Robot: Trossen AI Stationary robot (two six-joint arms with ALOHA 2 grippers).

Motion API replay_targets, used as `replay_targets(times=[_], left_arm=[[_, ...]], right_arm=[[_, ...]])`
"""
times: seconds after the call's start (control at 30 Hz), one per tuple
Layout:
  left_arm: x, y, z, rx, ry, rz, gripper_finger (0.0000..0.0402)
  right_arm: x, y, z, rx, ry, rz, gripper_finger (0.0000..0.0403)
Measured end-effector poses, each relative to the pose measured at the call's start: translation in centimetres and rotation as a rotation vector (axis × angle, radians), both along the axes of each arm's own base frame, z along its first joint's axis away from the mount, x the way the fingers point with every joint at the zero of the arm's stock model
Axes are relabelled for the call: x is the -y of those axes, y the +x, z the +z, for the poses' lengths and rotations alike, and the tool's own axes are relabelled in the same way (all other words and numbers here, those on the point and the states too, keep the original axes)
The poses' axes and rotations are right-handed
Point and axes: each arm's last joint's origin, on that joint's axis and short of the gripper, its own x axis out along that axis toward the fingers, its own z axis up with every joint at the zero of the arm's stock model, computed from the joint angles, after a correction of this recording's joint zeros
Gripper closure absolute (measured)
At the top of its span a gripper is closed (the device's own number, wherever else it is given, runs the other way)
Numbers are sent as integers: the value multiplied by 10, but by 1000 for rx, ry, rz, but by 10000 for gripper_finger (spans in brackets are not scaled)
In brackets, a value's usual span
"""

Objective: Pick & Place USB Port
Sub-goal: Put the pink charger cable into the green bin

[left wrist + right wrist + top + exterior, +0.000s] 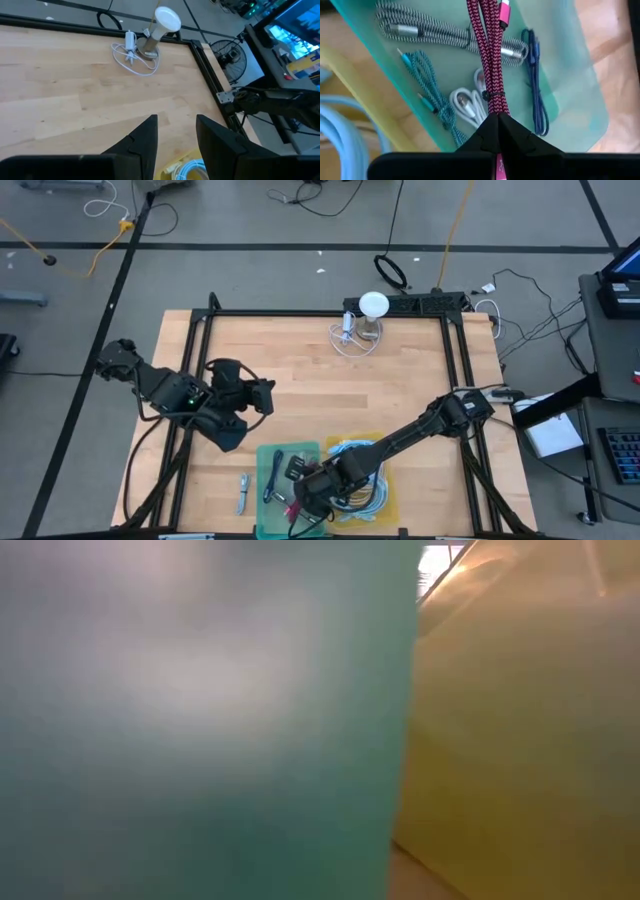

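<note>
Your right gripper [497,122] sits low in the high view, just left of centre along the bottom edge, over the teal tray [300,455]. Its jaws are pressed together on a pink braided USB cable [487,55], which runs from the fingertips up the middle of the right wrist view, bundled with a small tie partway along. Under that cable, in the same view, the tray holds a grey braided cable [420,32] across the upper part, a teal cable [427,90] at left centre, a white cable [465,102] near the middle and a dark blue cable [536,85] at the right.

A yellow tray [385,495] lies just right of the teal one in the high view and holds coiled light blue cable [360,485].

Your left gripper [175,135] hangs over the table [330,390] at centre left of the high view, well apart from the trays. Its jaws stand spread with nothing between them.

At the top centre of the table you see a small white lamp [373,308] with a white charger cord [347,335] looped just beside it. A small folded cable [243,492] lies on the wood left of the teal tray.

The low view shows only the teal and yellow tray walls, blurred.
</note>
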Motion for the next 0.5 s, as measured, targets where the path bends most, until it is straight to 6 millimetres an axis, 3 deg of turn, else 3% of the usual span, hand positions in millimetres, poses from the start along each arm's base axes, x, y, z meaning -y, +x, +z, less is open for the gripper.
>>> replay_targets(times=[0.5], left_arm=[[3,-1,0,7,-5,-9,266]], right_arm=[[-2,-1,1,-18,53,24,403]])
